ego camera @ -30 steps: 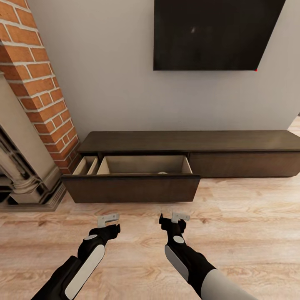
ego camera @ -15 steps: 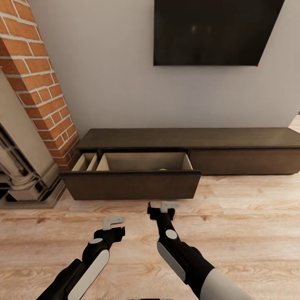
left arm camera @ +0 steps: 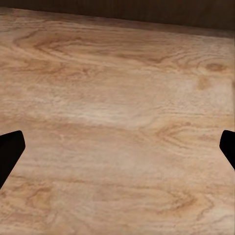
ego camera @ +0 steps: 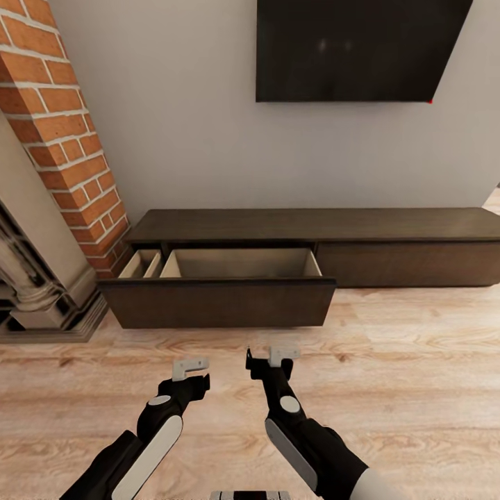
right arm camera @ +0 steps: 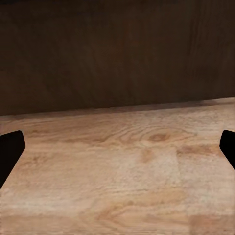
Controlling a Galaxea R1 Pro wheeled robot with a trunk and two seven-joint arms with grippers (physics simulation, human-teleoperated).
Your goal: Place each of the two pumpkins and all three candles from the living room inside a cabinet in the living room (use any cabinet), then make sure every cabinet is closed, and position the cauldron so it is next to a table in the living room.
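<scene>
Cabinet (ego camera: pixel 312 243) drawer open beyond pincers.

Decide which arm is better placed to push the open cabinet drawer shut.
Probably right: the right end effector hangs nearer the drawer front, facing its right part, and empty. The left end effector sits farther back.

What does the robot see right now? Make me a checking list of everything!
Surface: pale wood floor, bare in front of the robot.
Job's things: cabinet against the wall; its left drawer is pulled out, beige inside; no pumpkin, candle or cauldron seen.
Clutter: nothing seen.
Grippers: left gripper open and empty above the floor; right gripper open and empty, facing the drawer front.
Cables: nothing seen.
Surroundings: dark screen on the grey wall, brick column, stone fireplace surround.
</scene>
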